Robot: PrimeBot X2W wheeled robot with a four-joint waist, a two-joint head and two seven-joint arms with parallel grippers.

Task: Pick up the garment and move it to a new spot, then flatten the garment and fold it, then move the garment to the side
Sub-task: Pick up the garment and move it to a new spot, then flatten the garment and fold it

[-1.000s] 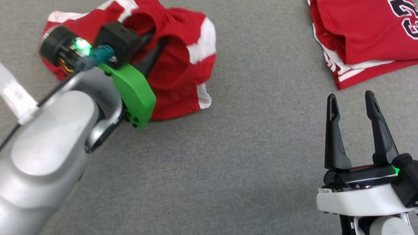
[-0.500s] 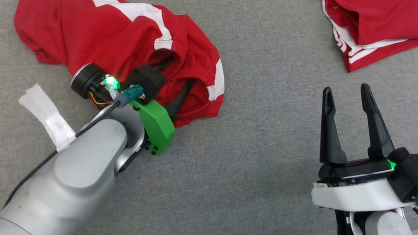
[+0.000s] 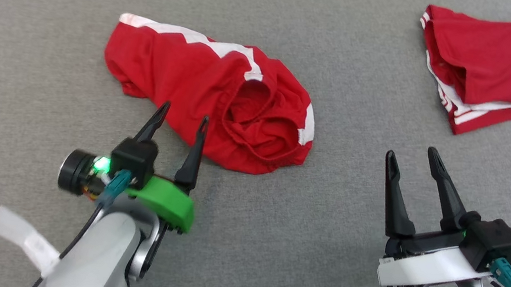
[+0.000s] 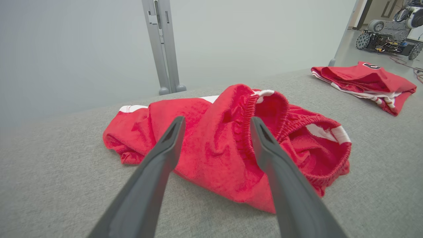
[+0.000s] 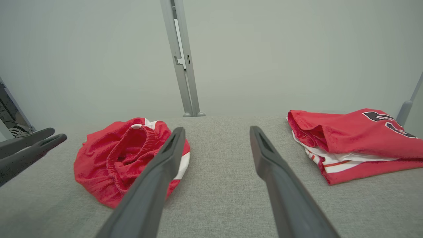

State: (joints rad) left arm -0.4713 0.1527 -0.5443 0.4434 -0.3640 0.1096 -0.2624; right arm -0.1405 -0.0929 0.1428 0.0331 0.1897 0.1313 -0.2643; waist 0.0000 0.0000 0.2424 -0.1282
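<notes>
Left tool: fingers spread wide, nothing between them. In the head view we see its tips over the near edge of the garment. In the left wrist view both fingers point straight at the cloth. We can't tell whether the tips touch it.

Right tool: also spread, empty, over bare table. It's well apart from both red pieces and roughly between them.

The garment is red with white trim, and it lies crumpled on the grey fabric table top, left of centre in the head view. One end is pulled out fairly flat toward the far left, with a white stripe along its far edge. The other end is bunched into a heap, where the elastic waistband stands up as an open loop. We see the same loop in the right wrist view, facing the right tool.

A second red piece sits folded at the far right corner of the table, with white stripes at the edge and a dark number on top. It's well apart from the crumpled one.

The left arm has a green bracket behind the tool; the right arm has a white one. We see a green light lit on each wrist.

Behind the table there's a pale wall and a grey upright post. In the left wrist view a wheeled machine stands on the floor at far right. In the right wrist view the left tool's fingers come in at the left edge.
</notes>
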